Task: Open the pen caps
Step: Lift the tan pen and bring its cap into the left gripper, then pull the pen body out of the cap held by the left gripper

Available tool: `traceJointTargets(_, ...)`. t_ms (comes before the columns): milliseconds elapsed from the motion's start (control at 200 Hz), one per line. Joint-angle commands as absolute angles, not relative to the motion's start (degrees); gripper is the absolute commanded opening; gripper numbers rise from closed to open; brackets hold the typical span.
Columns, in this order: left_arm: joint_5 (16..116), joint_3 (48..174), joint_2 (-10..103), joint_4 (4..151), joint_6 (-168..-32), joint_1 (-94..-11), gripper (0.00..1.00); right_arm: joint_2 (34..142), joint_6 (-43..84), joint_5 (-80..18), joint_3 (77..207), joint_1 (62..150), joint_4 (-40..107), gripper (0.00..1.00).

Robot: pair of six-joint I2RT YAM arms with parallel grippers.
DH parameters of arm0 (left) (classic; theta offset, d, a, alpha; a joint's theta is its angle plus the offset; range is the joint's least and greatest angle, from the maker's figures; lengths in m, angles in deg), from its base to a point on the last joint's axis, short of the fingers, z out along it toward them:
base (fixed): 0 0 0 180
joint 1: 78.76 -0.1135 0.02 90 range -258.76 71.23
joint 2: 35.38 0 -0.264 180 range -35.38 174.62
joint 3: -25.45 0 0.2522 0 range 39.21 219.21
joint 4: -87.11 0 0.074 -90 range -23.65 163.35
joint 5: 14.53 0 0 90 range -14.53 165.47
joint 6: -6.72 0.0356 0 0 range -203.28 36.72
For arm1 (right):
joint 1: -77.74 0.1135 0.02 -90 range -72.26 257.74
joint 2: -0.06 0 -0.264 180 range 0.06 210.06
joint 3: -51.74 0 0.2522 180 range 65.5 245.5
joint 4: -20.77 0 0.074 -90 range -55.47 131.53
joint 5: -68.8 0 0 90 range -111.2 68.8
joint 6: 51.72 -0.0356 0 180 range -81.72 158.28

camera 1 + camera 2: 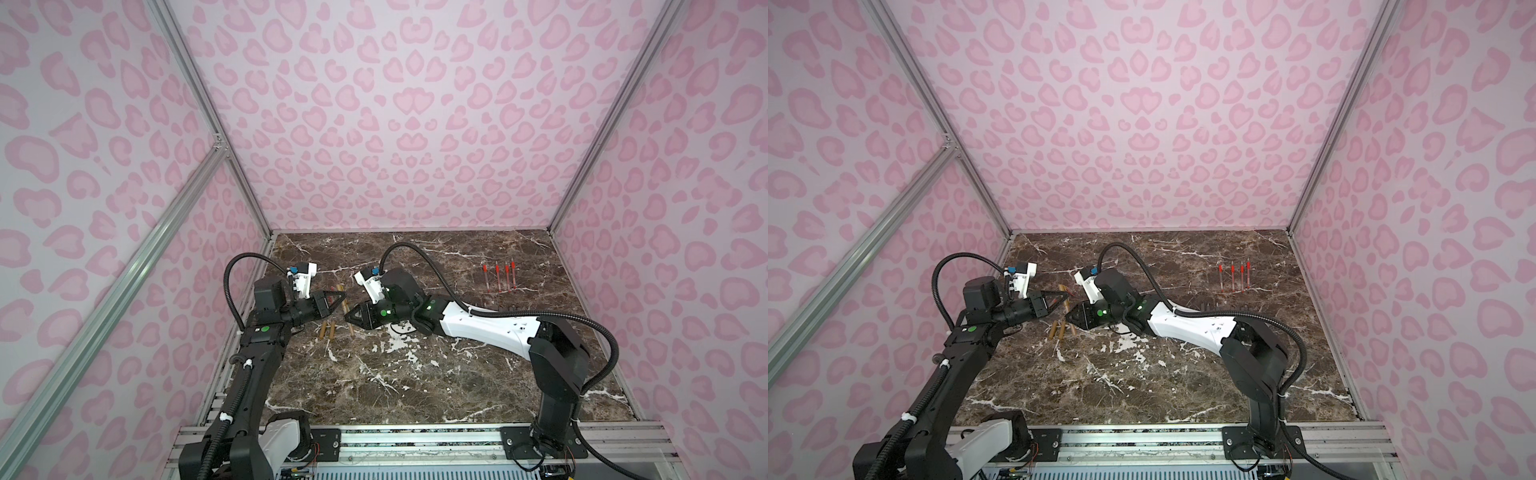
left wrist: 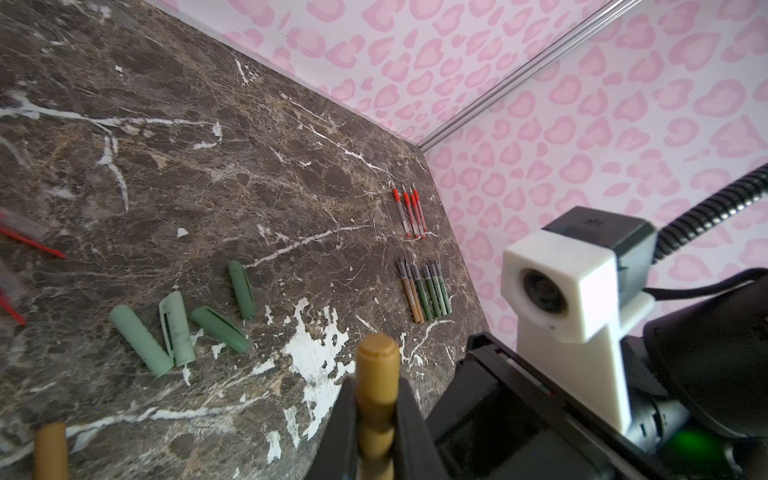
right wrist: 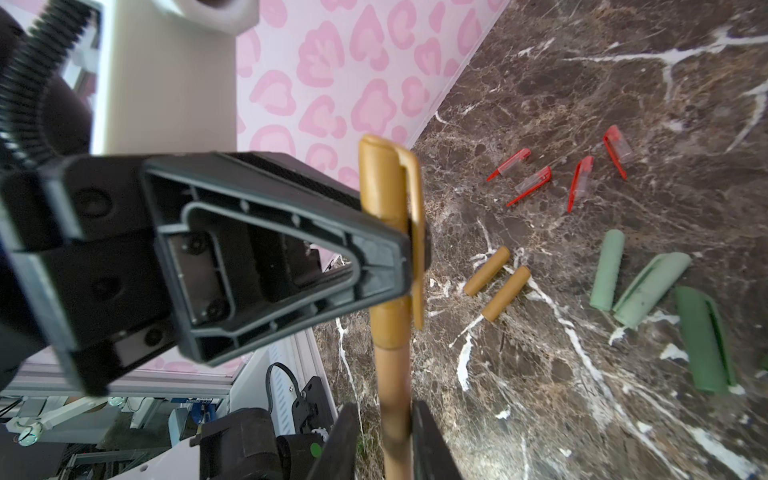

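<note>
My left gripper (image 2: 376, 409) is clenched on the tan cap (image 3: 384, 183) of what looks like the last capped pen (image 3: 392, 365), lifted over the left of the table (image 1: 415, 374). The right gripper (image 3: 395, 440) straddles its shaft, and I cannot tell whether it grips. That cap is not off yet. Red caps (image 3: 579, 183), green caps (image 3: 648, 286) and two tan caps (image 3: 486, 272) lie loose; bared pens (image 2: 428, 291) line up far right

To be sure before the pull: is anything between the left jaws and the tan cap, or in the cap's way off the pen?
Nothing visible. The left gripper is shut directly on the tan cap; beyond its closed end is open space.
</note>
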State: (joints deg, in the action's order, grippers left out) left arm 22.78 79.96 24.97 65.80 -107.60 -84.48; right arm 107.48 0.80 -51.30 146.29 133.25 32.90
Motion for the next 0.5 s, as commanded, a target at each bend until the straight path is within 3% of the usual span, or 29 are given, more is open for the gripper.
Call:
traceJointTargets(0,22.9,80.3,24.8,66.9,-106.9,-84.5,0.04,108.0,1.7,-52.5,146.9,133.6,32.6,0.2)
traceJointTargets(105,22.8,79.9,25.1,67.6,-106.9,-84.5,0.04,109.1,1.7,-52.6,146.9,133.4,32.7,0.19)
traceJointTargets(200,22.7,80.7,25.1,66.9,-107.6,-84.6,0.04,109.4,1.3,-52.9,147.1,133.4,32.6,0.09)
traceJointTargets(360,22.6,80.1,25.1,68.0,-107.7,-84.6,0.04,110.3,1.4,-53.0,146.2,133.3,31.7,0.03)
traceJointTargets(495,22.1,80.9,24.9,67.6,-109.3,-84.6,0.04,110.9,0.6,-53.6,147.6,133.3,31.7,0.21)
